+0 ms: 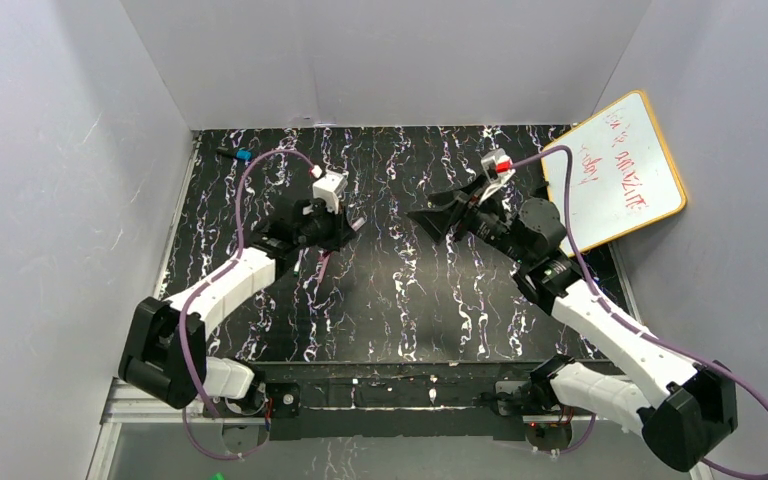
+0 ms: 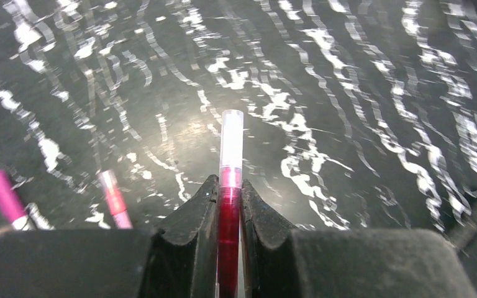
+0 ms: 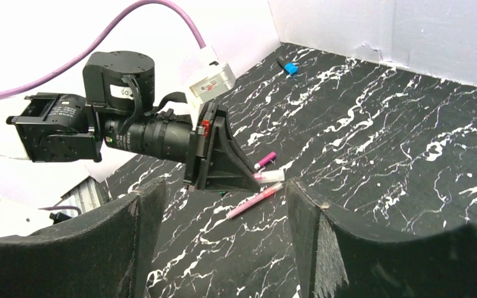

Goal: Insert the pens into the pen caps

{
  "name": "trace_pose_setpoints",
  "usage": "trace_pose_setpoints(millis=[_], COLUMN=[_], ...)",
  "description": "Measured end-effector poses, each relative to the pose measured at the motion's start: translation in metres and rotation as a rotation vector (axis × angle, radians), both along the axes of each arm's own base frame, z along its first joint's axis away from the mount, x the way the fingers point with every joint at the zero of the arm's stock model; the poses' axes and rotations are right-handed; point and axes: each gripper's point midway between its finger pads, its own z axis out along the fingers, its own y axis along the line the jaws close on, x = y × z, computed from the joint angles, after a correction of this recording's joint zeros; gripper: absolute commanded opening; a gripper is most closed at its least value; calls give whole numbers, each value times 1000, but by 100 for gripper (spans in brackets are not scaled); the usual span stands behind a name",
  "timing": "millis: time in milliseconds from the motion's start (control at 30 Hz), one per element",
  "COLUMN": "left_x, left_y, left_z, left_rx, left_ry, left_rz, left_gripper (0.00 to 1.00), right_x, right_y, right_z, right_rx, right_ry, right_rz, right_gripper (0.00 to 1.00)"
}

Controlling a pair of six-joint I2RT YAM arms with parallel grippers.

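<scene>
The bench (image 1: 400,300) was a black slab veined with white streaks, boxed in by plain white walls (image 1: 380,60) at the back and on both sides. A whiteboard (image 1: 615,170) with red handwriting leaned tilted against the right wall, its lower edge in view beyond the right arm. A small blue-and-black item (image 1: 242,155) lay alone in the far left corner, well apart from everything else.

The left gripper (image 2: 228,185) was clamped on a dark red pen (image 2: 229,217), whose clear whitish end stuck out past the fingertips above the bench. Whether that end was a cap could not be told. Just to its left a pink pen (image 2: 114,200) lay on the bench, and farther left a magenta piece (image 2: 2,195). The black gripper body cut off the lower ends of both, so the magenta piece could have been a pen or a cap.

The right gripper (image 3: 225,186) was held in the air facing the left one, its fingers spread wide with nothing between them. From overhead the pens were mostly hidden under the left gripper. A purple cable (image 1: 260,170) looped over the left arm.
</scene>
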Motion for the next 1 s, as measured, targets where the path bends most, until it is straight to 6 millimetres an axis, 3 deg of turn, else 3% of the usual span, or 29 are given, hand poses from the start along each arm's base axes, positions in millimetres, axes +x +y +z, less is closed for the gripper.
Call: trace_pose_setpoints(millis=[233, 467, 633, 867, 1000], left_x=[8, 4, 12, 19, 22], left_y=[35, 56, 48, 36, 32], left_z=[-49, -69, -81, -117, -127], left_rx=[180, 256, 247, 288, 289], left_ry=[-8, -83, -117, -88, -85], left_rz=[358, 555, 590, 573, 571], left_gripper=[0, 0, 0, 0, 0], right_x=[-15, -25, -31, -34, -35], right_y=[-12, -23, -28, -33, -37], right_z=[-19, -24, -30, -44, -43], right_rx=[-13, -16, -14, -32, -30], right_ry=[21, 25, 27, 59, 59], right_rz=[-5, -16, -22, -37, -51], right_gripper=[78, 78, 78, 81, 82])
